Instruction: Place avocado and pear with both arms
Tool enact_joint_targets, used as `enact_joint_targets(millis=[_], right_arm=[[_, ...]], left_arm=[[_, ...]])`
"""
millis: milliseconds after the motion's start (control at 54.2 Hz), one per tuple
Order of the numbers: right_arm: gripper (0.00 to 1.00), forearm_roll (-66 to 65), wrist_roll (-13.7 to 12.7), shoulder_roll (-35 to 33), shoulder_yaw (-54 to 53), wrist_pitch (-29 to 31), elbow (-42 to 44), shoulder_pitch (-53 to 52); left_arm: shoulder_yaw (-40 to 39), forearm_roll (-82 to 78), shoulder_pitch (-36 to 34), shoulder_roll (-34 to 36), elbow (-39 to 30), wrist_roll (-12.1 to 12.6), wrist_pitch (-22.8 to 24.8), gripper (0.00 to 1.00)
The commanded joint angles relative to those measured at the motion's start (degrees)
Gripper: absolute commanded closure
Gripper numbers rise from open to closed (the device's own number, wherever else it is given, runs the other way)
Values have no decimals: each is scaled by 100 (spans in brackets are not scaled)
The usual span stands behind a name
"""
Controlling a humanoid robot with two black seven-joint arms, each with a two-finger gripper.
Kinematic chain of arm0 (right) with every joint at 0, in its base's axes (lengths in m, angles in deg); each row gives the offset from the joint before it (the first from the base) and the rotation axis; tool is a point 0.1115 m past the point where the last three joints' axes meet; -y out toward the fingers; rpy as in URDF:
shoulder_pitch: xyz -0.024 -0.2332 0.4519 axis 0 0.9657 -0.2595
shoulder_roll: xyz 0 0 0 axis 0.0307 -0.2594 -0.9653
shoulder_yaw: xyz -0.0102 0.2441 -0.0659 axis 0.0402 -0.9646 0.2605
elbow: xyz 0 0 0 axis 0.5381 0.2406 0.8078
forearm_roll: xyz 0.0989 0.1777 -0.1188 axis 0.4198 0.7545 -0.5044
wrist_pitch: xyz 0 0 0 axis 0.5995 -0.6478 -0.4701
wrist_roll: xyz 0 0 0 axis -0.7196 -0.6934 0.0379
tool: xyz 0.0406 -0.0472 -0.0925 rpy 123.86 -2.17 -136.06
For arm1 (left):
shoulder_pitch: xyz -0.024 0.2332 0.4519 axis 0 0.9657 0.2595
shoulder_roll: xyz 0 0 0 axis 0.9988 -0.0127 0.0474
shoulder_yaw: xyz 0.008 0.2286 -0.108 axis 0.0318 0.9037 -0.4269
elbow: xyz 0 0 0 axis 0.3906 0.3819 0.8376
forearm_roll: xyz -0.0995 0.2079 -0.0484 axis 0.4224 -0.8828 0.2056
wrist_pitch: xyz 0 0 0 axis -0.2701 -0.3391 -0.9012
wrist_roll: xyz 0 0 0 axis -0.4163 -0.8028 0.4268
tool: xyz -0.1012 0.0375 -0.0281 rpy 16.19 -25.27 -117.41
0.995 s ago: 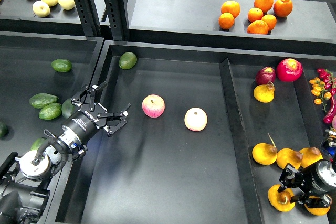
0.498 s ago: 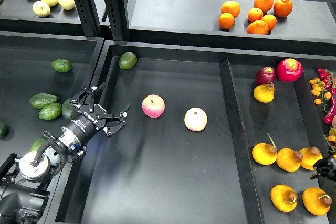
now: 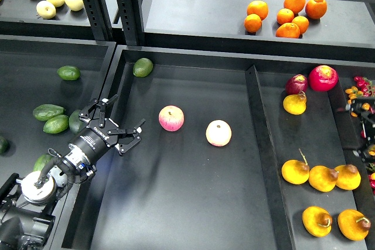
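A long dark green avocado [image 3: 48,111] lies in the left tray beside a second one [image 3: 56,124]. My left gripper [image 3: 122,115] is open and empty, low over the left end of the middle tray, just right of the wall between the trays. Several yellow-orange pears lie in the right compartment, among them one with a brown stub [image 3: 323,177] and two at the front [image 3: 317,221]. My right gripper [image 3: 362,122] shows only as a dark shape at the right edge, above and behind the pears. Its fingers cannot be told apart.
Two pink-yellow apples [image 3: 171,118] [image 3: 218,133] lie in the middle tray [image 3: 176,203], and a rounder avocado [image 3: 142,67] lies at its back left. A divider wall [image 3: 263,144] separates the right compartment. Oranges [image 3: 285,16] sit on the back shelf.
My right gripper has left the front pears at the bottom right, empty, and moved up along the right edge. My left gripper has drawn back slightly and stays open.
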Motion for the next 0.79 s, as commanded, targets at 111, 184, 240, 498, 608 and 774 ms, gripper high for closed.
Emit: enact_joint_targets(millis=[111,184,240,498,608,774], right_arm=[[0,628,1,258,-1124,0,-128,709],[0,708,1,478,-1556,0,-136,964],[0,752,1,671,-1863,0,-154,1140],[0,813,1,1638,-3261,0,-470,1887],[0,813,1,2165,-3876,0,-549,2204],[0,813,1,3255,-5001,0,-778,2713]], left_arm=[[-9,-1,-1,0,1,0,0,1],[-9,-1,-1,0,1,0,0,1],[-18,-1,-1,0,1,0,0,1],[-71,8,35,0,-8,0,0,1],[-80,8,35,0,-34,0,0,1],[-62,17,35,0,-96,0,0,1]])
